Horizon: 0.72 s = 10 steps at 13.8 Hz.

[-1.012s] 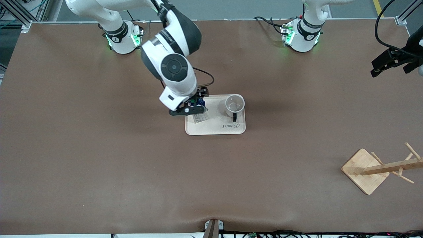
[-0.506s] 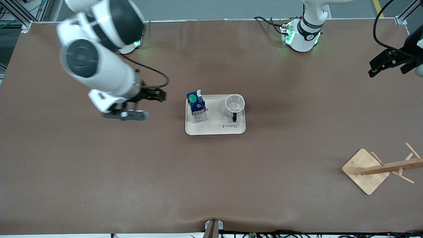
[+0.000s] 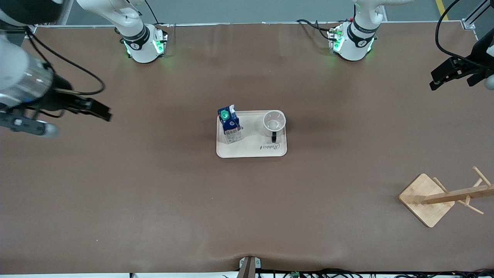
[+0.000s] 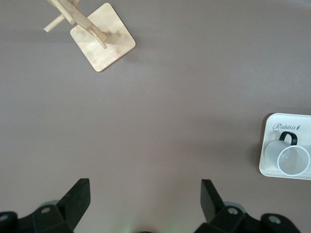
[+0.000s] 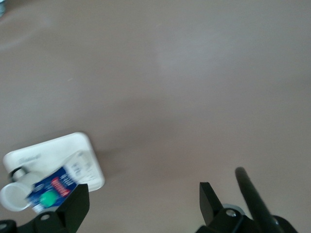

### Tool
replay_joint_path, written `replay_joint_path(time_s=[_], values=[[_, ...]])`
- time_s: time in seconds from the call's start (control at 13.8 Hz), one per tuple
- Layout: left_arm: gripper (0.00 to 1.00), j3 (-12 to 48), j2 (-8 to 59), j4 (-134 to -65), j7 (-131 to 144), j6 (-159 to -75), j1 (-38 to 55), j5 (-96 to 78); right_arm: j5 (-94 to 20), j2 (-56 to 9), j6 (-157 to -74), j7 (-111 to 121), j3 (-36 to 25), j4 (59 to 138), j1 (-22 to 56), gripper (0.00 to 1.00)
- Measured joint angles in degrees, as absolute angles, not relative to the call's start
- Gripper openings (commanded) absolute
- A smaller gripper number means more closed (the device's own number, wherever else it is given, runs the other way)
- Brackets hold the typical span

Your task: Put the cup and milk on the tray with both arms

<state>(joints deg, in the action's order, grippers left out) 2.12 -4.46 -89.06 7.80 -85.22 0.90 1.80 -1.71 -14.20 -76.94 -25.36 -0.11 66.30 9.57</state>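
Front view: your milk (image 3: 230, 125) and cup (image 3: 274, 122) both standing on tray (image 3: 251, 151) mid tabletop (image 3: 154, 193), milk toward right arm's end. Right gripper (image 3: 69, 116) up over tabletop at its own end, jaws spread, holding nothing. Left gripper (image 3: 455, 75) same deal at its end.

Left wrist view: jaws spread wide, cup (image 4: 293, 158) on tray, wooden rack (image 4: 95, 34) well apart.

Right wrist view: jaws spread, milk (image 5: 53, 188) on tray (image 5: 53, 151).
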Motion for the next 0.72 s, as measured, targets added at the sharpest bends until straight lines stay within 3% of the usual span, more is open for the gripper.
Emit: replay_joint_path(time_s=[0.72], values=[[1.0, 2.1, -4.4, -89.2, 7.8, -85.2, 0.9, 1.8, 1.3, -3.6, -81.8, -8.9, -0.1, 82.7, -4.6, 1.0]])
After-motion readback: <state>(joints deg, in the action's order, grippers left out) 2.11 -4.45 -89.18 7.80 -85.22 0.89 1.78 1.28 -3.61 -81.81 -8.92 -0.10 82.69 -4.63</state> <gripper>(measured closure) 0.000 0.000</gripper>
